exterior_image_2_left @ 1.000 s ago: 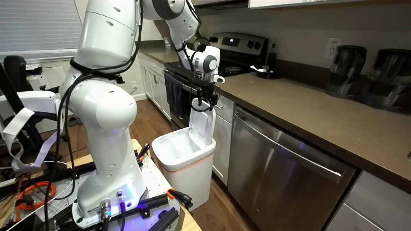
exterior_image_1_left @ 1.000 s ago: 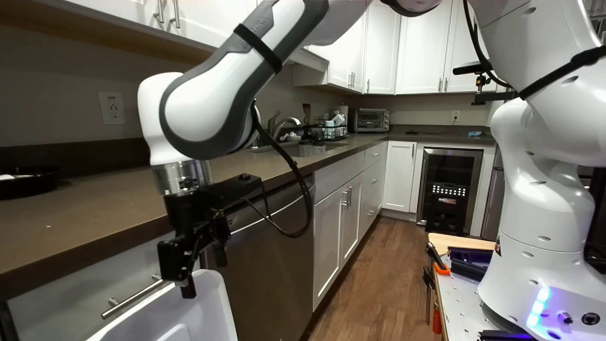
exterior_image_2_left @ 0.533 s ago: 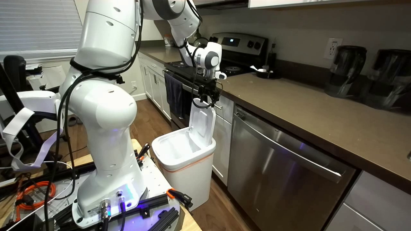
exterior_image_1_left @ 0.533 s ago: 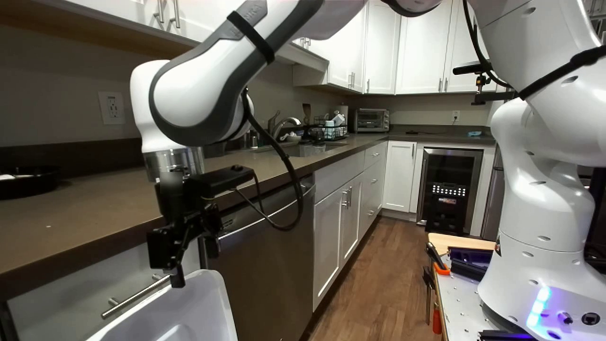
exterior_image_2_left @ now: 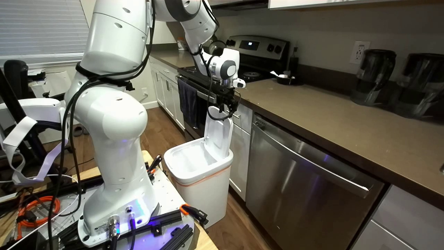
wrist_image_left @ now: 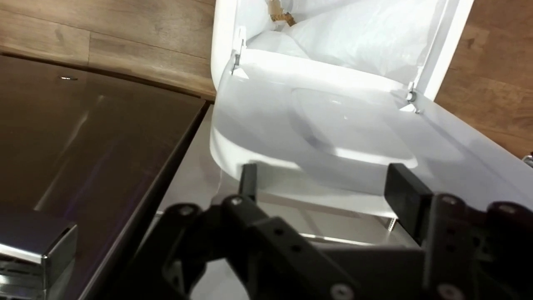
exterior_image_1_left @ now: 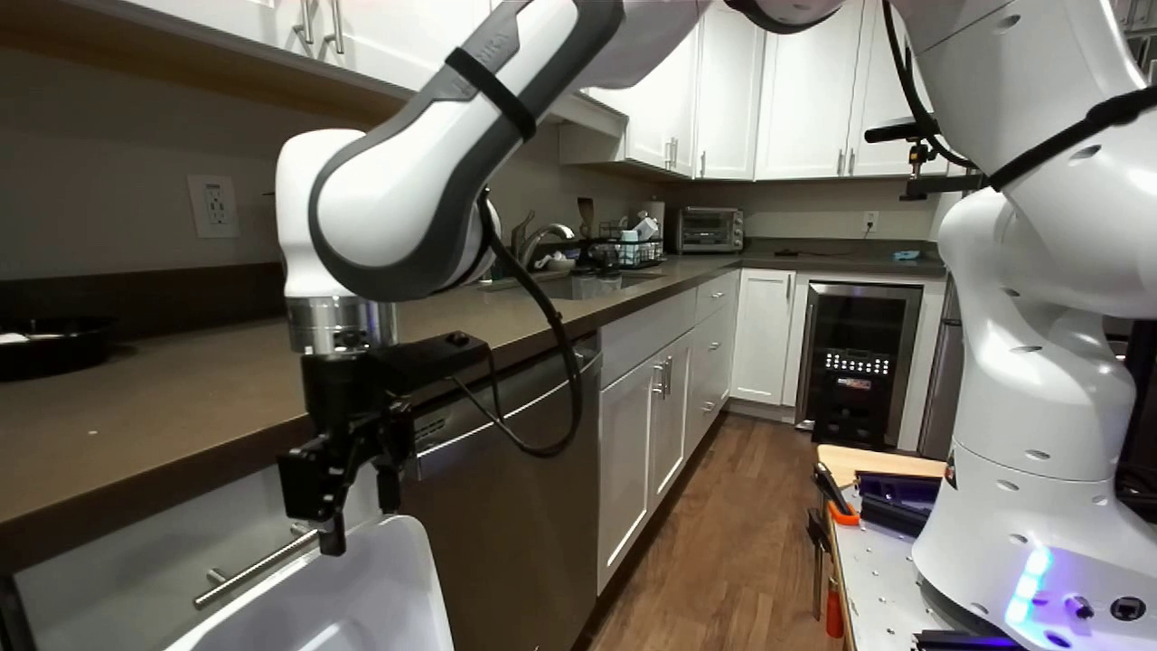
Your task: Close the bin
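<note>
The white plastic bin (exterior_image_2_left: 208,194) stands upright on the wood floor (exterior_image_2_left: 239,232), beside a white cabinet (exterior_image_2_left: 239,163) and near the stainless-steel dishwasher (exterior_image_2_left: 305,184); its hinged lid (exterior_image_2_left: 219,133) is raised on the cabinet side; at the lid's free edge the Robotiq hand (wrist_image_left: 320,181) points downward, its two black fingers (wrist_image_left: 249,181) spread wide, the lid's edge showing through the gap in the wrist view; whether they touch the lid I cannot tell; above them the steel flange (exterior_image_1_left: 339,325) hangs nearly vertical, a black wrist camera (exterior_image_1_left: 436,362) jutting sideways below it and a cable (exterior_image_1_left: 577,389) looping from there; the forearm (exterior_image_1_left: 452,145) slopes down to the flange, near the front edge of the brown counter (exterior_image_2_left: 312,118); the Franka arm (exterior_image_2_left: 104,118) stands on its base (exterior_image_2_left: 118,211) and arches past the top of both exterior views.
</note>
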Controlling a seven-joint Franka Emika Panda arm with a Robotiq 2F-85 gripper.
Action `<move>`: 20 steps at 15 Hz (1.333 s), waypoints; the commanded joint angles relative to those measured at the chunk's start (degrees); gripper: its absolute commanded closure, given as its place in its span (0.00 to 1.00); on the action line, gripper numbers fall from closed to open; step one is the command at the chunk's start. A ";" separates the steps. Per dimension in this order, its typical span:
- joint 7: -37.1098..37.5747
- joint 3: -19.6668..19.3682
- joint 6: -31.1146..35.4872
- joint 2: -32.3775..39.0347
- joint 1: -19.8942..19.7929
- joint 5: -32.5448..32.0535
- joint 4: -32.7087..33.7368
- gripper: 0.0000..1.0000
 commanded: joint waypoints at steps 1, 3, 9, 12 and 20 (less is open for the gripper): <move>-2.52 1.47 1.84 -1.59 -1.01 1.94 -2.63 0.48; -2.54 1.59 0.09 -2.26 -0.95 1.91 -2.13 0.39; -1.88 2.32 -0.98 -3.72 -0.30 1.46 -2.42 0.55; -1.81 2.62 -0.77 -4.47 -0.23 1.43 -2.72 0.76; -3.19 2.93 4.13 -5.56 -0.14 0.62 -5.52 0.97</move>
